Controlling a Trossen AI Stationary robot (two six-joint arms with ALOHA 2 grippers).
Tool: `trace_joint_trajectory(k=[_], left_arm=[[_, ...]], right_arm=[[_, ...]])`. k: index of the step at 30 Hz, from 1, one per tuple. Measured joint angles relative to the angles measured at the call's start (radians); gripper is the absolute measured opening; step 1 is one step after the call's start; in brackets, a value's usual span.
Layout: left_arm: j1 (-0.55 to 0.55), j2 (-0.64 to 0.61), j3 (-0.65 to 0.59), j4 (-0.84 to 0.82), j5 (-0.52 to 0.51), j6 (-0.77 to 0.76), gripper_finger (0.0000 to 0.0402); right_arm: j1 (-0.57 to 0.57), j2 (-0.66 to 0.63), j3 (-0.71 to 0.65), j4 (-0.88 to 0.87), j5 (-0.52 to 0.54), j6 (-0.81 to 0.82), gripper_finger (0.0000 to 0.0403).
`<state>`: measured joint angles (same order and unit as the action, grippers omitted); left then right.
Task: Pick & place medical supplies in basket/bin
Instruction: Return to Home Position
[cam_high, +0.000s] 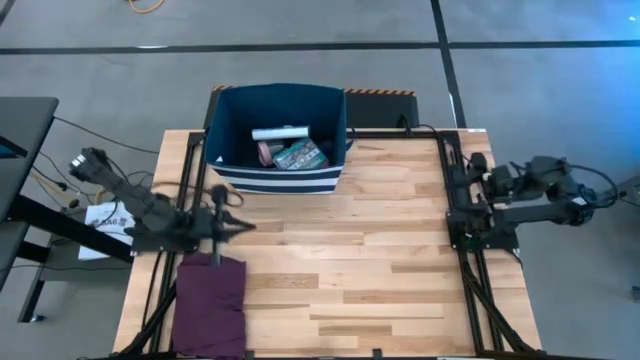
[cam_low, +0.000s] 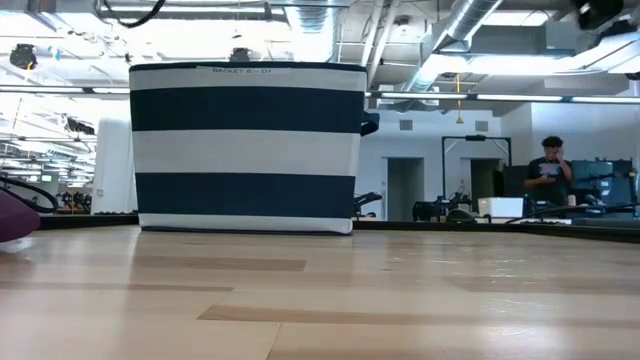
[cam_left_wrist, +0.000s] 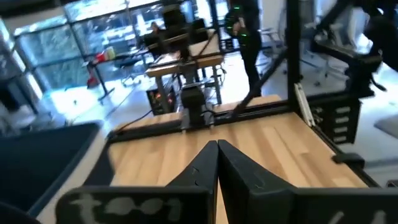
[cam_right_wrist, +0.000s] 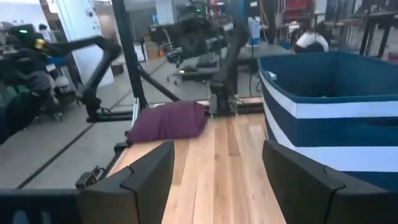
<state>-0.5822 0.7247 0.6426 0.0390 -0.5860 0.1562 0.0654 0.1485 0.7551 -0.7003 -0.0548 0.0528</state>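
Supplies (cam_high: 290, 150) inside bin (cam_high: 278, 177). Left tool (cam_left_wrist: 217, 152) pinched shut in midair, right tool (cam_right_wrist: 217, 148) spread wide, both apart from bin.

The right tool (cam_right_wrist: 217, 186), fingers spread wide apart, hangs over the wooden surface (cam_right_wrist: 214, 146), the navy striped bin (cam_right_wrist: 329, 99) close by and the folded purple cloth (cam_right_wrist: 168, 121) farther off.

Navy striped bin (cam_high: 275, 181): 1. Inside: white tube (cam_high: 280, 133), 1; pink tub (cam_high: 264, 152), 1; green-red packet (cam_high: 301, 156), 1. Folded purple cloth (cam_high: 211, 300): 1. Arms: 2 (left arm (cam_high: 150, 212), right arm (cam_high: 520, 207)).
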Motion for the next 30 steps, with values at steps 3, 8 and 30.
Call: trace_joint_trajectory(k=[3,8,30], left_arm=[[0.046,-0.134,-0.003,-0.099,0.048,-0.074,0.0],[0.078,-0.321,-0.104,-0.046,0.138,-0.068,0.0],[0.227,-0.441,-0.467,0.418,0.37,0.153,0.0]], right_arm=[[0.0,-0.063,-0.002,-0.012,0.0,0.0,0.024],[0.0,-0.145,-0.001,-0.01,0.0,-0.006,0.024],[0.002,-0.071,-0.146,0.512,-0.117,0.037,0.024]])
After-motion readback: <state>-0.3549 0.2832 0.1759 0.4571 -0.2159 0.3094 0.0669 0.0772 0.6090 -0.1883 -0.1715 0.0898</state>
